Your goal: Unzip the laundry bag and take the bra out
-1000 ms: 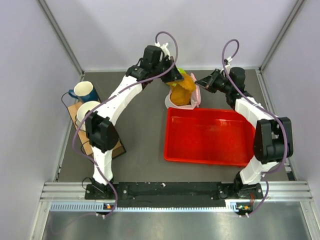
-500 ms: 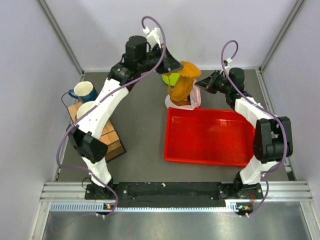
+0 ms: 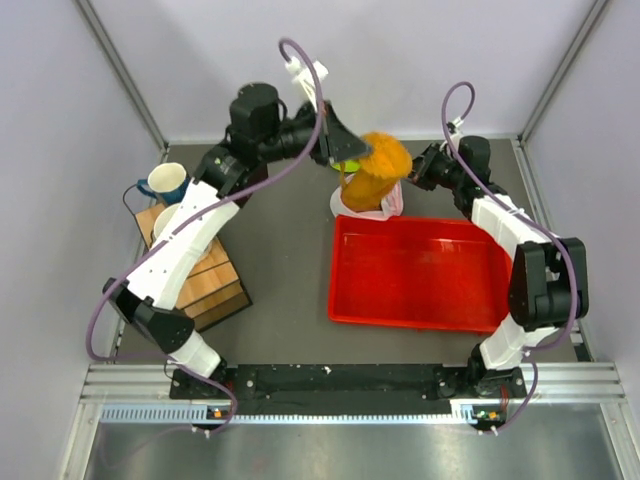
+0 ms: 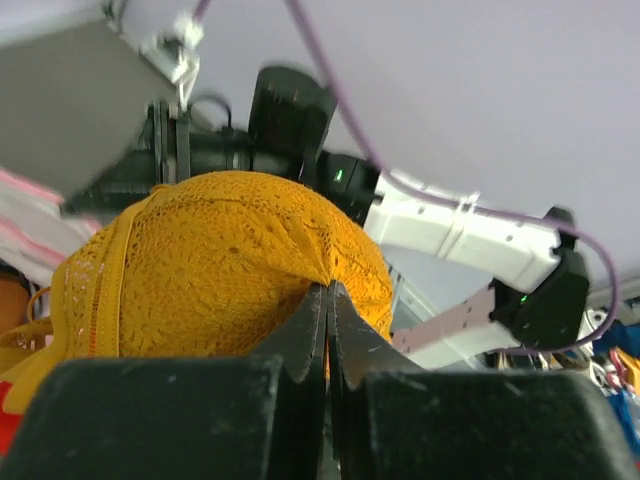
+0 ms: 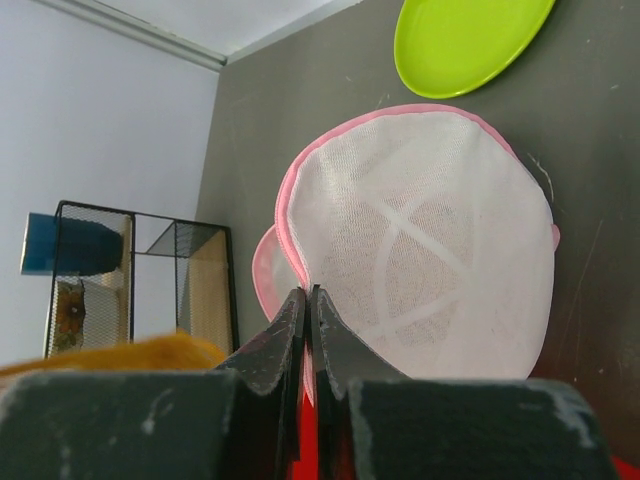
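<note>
Two closed grips hold, left gripper (image 4: 328, 292) on the bra (image 4: 215, 250), right gripper (image 5: 306, 296) on the laundry bag (image 5: 425, 250); you risk a snag pulling either loose.

laundry bag (image 3: 394, 199) in plain view, green plate (image 5: 470, 40) cut off at top edge

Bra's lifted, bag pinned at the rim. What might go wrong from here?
1. The left tool pinches only a small fold of the bra; the lace may slip out.
2. The bra's lower end hangs at the mouth of the laundry bag; a strap might snag and pull the bag from the right tool.
</note>
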`<control>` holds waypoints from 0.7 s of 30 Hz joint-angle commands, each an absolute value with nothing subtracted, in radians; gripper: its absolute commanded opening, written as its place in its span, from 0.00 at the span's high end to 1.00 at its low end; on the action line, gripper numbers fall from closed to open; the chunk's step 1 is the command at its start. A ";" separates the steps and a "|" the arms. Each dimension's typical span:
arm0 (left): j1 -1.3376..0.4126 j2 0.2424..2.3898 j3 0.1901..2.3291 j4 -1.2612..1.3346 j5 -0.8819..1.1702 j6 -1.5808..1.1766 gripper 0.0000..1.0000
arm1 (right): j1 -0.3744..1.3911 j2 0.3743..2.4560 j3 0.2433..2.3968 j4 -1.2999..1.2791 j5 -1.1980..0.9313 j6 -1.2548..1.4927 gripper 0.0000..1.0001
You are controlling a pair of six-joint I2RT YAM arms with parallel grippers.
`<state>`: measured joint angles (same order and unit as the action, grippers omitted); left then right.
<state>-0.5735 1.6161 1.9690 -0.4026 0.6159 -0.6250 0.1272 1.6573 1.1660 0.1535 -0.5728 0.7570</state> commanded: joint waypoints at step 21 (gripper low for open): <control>-0.713 1.489 1.353 -0.432 0.232 -0.526 0.08 | 0.118 1.549 1.181 0.113 -0.552 0.669 1.00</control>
<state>-0.7097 1.4506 1.2469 -0.3412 0.3714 -0.6010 0.1272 1.6032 1.1667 0.0814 -0.5503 0.6880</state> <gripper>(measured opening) 0.856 0.009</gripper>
